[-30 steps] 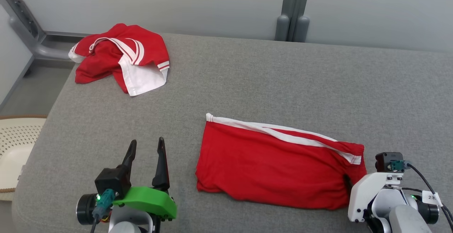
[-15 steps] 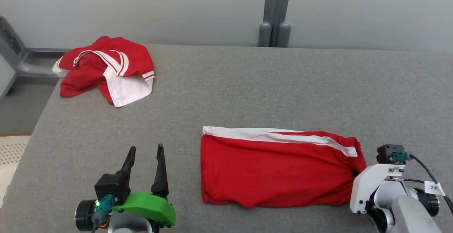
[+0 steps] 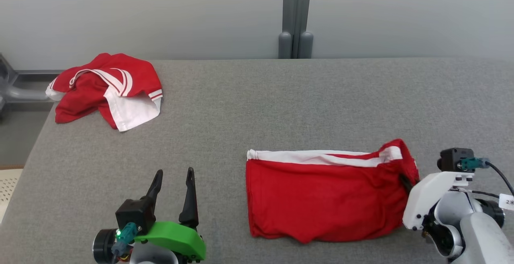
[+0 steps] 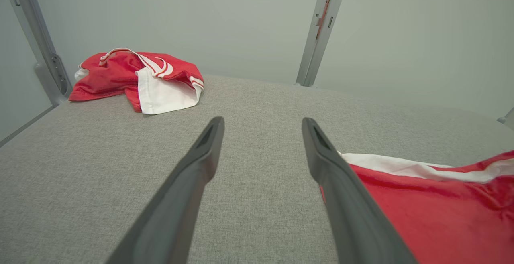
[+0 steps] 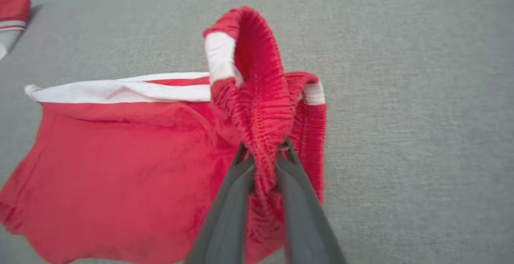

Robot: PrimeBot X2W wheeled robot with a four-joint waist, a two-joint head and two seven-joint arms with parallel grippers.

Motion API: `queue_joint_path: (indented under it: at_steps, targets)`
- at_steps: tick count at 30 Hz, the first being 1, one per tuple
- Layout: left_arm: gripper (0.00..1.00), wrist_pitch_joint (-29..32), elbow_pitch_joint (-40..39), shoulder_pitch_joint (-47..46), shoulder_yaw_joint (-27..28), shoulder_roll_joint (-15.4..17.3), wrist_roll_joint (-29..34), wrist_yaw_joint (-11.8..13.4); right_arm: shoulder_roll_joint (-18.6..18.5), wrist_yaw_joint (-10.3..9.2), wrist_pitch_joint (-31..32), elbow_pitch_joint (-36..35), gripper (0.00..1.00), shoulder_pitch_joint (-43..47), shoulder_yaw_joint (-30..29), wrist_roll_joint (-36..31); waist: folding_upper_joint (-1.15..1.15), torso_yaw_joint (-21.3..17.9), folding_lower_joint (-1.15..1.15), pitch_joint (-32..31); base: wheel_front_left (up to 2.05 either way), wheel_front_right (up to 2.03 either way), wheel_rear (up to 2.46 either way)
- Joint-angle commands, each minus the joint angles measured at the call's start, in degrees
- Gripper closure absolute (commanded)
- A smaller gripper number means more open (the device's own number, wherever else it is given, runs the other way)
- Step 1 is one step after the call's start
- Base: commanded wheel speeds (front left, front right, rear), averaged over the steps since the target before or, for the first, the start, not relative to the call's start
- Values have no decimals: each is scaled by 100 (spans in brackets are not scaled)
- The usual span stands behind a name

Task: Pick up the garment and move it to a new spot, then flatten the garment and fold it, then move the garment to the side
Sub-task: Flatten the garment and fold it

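Observation:
The folded red garment [image 3: 321, 200] with a white stripe along its far edge lies on the grey table [image 3: 257, 107], front right of centre. My right gripper [image 3: 405, 181] is shut on its red elastic waistband at the right end, which is bunched and lifted off the table. In the right wrist view the waistband [image 5: 257, 95] stands up in a loop above the pinching fingers [image 5: 237, 191], with the rest of the garment [image 5: 120, 147] spread to the left. My left gripper [image 3: 174, 171] hovers open and empty, left of the garment. In the left wrist view its gripper [image 4: 262, 121] gapes beside the garment [image 4: 433, 208].
A second, crumpled red and white garment [image 3: 106, 89] sits at the table's back left corner, also seen as the crumpled garment [image 4: 136, 79]. A grey post [image 3: 295, 15] rises against the wall behind. A pale basket [image 3: 5, 183] lies beyond the table's left edge.
The head camera has shifted. My right gripper has raised and bunched the garment's right end and drawn the garment to the right. The left gripper stays open.

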Motion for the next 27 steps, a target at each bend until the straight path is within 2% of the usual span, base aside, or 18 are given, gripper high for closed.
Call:
queue_joint_path:
  at_steps: [1,6,11,20,27]
  targets:
    - [0,16,7,32,-8,20,-19,-8,71,-5,38,-178,100,60,110,172,0,63,0,-2,0,0,0]
    - [0,13,-3,-24,-16,28,-27,5,291,-4,178,-797,100,53,587,539,0,280,0,4,0,0,0]
    - [0,-23,-14,-70,-1,15,-45,23,478,-4,221,-920,100,-128,996,682,0,534,0,45,0,0,0]
    - [0,-114,48,-95,-10,-55,-110,1,626,-4,-54,-183,100,-522,1453,566,0,920,0,134,0,0,0]
    - [0,-168,131,-136,-36,-113,-141,-17,634,-3,-422,589,100,-858,1941,910,0,1017,0,180,0,0,0]
